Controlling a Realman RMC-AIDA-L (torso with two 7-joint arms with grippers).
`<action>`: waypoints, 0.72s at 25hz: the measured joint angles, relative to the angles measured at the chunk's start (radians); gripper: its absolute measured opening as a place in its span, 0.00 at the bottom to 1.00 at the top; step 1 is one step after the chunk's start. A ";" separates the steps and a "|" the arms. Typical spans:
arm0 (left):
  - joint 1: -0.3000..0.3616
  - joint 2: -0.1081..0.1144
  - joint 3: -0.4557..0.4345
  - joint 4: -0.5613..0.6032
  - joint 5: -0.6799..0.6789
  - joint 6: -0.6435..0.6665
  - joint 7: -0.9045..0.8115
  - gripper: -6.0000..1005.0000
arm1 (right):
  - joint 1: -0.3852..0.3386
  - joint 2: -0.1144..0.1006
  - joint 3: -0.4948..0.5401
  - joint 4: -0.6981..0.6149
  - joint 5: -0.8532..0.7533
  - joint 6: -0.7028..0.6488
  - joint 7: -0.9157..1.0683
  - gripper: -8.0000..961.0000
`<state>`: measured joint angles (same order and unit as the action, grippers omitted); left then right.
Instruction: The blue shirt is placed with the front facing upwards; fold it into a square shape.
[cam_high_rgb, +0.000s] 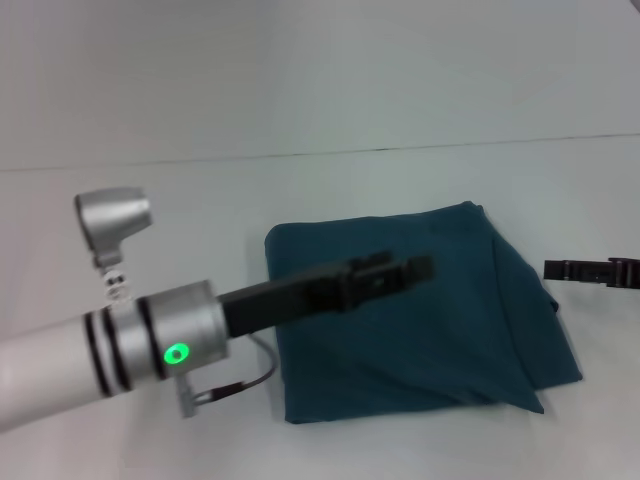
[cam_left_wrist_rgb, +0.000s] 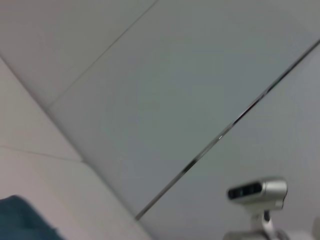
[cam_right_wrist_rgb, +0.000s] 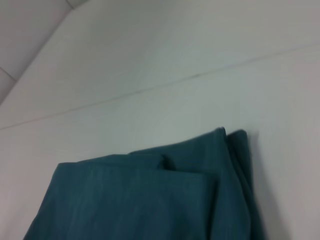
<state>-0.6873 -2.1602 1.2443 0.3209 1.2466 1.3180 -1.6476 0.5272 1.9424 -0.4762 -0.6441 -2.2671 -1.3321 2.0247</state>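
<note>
A: Where does the blue shirt (cam_high_rgb: 420, 310) lie?

B: It lies on the white table (cam_high_rgb: 120, 210), a little right of the middle in the head view. It is folded into a rough four-sided bundle, plain teal side up, no print showing. Its left edge and near edge run fairly straight; the right side slopes out toward the near right corner, where a lower layer pokes out as a point.

A: And the left gripper (cam_high_rgb: 415, 268)?

B: The left arm reaches in from the near left, its silver wrist with a green light (cam_high_rgb: 177, 353) showing, a thin cable looping below it. The black gripper stretches out over the middle of the shirt, pointing right and slightly far. It is well clear of the cloth, but whether its fingers are apart or together cannot be told.

A: The right gripper (cam_high_rgb: 560, 270)?

B: It shows at the right edge of the head view, black, level, pointing left, just beside the shirt's right side but apart from it. The state of its fingers cannot be told.

A: What do the wrist views add?

B: The right wrist view shows stacked layers of the shirt with a small tuck along one fold and the doubled far corner. The left wrist view catches only a scrap of teal in its corner, the table, the wall, and a silver camera head (cam_left_wrist_rgb: 257, 191).
</note>
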 joint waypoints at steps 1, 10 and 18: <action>0.023 0.002 -0.011 0.032 0.037 -0.004 0.000 0.76 | 0.007 0.000 0.000 0.006 -0.012 0.004 0.017 0.91; 0.122 0.005 -0.234 0.160 0.277 0.004 -0.001 0.96 | 0.067 0.022 0.000 0.006 -0.010 -0.004 0.071 0.91; 0.141 0.006 -0.312 0.201 0.365 0.001 -0.001 0.96 | 0.152 0.028 -0.002 0.054 -0.014 0.135 0.077 0.91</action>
<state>-0.5462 -2.1543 0.9321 0.5218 1.6120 1.3190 -1.6489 0.6796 1.9702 -0.4780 -0.5899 -2.2807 -1.1972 2.1012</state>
